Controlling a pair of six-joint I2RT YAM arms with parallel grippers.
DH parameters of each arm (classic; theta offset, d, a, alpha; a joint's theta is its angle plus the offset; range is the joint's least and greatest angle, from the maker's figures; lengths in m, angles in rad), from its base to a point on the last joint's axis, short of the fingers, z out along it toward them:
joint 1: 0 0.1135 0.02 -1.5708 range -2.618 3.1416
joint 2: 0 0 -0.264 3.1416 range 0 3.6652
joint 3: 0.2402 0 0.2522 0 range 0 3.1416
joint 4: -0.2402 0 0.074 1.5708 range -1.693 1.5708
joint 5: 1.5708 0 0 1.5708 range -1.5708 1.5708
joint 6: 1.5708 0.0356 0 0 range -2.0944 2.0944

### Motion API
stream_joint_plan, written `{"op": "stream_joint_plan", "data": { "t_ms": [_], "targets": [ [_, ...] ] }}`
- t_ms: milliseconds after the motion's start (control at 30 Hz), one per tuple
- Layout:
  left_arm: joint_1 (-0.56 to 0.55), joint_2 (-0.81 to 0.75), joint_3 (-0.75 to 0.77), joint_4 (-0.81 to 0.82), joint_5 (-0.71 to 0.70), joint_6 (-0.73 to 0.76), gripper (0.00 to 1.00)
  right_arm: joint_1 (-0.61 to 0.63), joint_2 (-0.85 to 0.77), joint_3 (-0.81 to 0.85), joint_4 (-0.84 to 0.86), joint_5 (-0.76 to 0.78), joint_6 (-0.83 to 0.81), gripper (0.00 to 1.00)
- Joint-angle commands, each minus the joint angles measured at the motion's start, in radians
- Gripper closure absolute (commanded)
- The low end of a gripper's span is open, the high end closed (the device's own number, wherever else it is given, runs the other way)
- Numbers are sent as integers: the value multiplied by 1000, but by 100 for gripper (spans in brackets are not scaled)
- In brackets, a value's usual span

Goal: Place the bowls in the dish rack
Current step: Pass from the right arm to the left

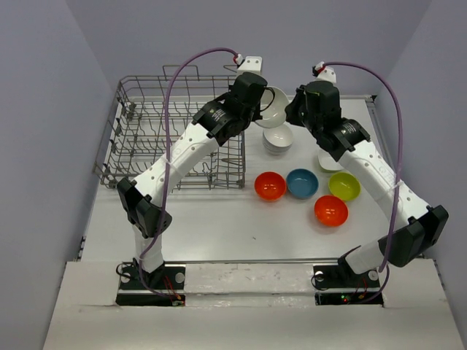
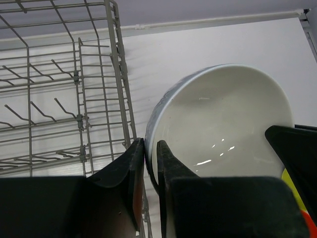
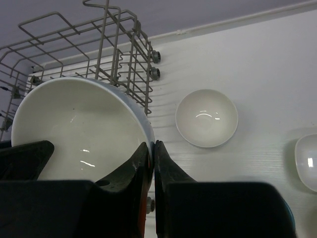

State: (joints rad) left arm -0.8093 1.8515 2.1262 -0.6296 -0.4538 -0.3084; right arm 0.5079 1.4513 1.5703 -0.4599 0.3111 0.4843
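White bowl (image 1: 273, 108) is up off the table at top centre of the overhead view, tilted on edge, with both arms on it.

Right gripper (image 3: 152, 148): fingers pinched tight on the bowl's rim, bowl at the left of its wrist view.

Left gripper (image 2: 150, 148): fingers drawn narrow with the opposite rim in the slit between them. It looks like a pinch; I cannot tell how firmly it bears.

Key relation: the dish rack (image 1: 146, 77) fills the upper left of the overhead view, and the held bowl hangs just beside its right-hand wall, outside it. So the rack lies to the left of the bowl, on the left arm's side. The left wrist view agrees, with rack wires at left and bowl at right.

Judgement: this reads as a handover. The left arm is the nearer one to carry the bowl over that wall. The right arm would have to reach across.

The bowl already stands roughly on edge, which suits dropping it between the upright tines.

Waiting on the table: a stack of white bowls (image 1: 278, 138) below the held one, and a blue bowl (image 1: 302, 183) among coloured ones, centre right.
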Motion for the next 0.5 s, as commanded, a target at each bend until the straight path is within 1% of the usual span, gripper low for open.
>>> {"op": "stream_joint_plan", "data": {
  "t_ms": [0,300,333,367,433,467],
  "targets": [
    [-10,-6,21,4,1,25,100,20,-6,88,98,8,-1,99],
    [-10,9,63,-24,-28,43,100,38,3,115,102,-36,-18,98],
    [-10,5,61,-21,-32,46,100,38,1,116,101,-38,-19,97],
    [-10,2,61,-19,-33,46,100,38,1,116,101,-49,-18,93],
    [-10,-3,61,-18,-37,51,100,38,-2,119,102,-55,-18,91],
    [-10,-3,61,-18,-42,57,100,38,-2,119,101,-61,-18,89]
  ]
}}
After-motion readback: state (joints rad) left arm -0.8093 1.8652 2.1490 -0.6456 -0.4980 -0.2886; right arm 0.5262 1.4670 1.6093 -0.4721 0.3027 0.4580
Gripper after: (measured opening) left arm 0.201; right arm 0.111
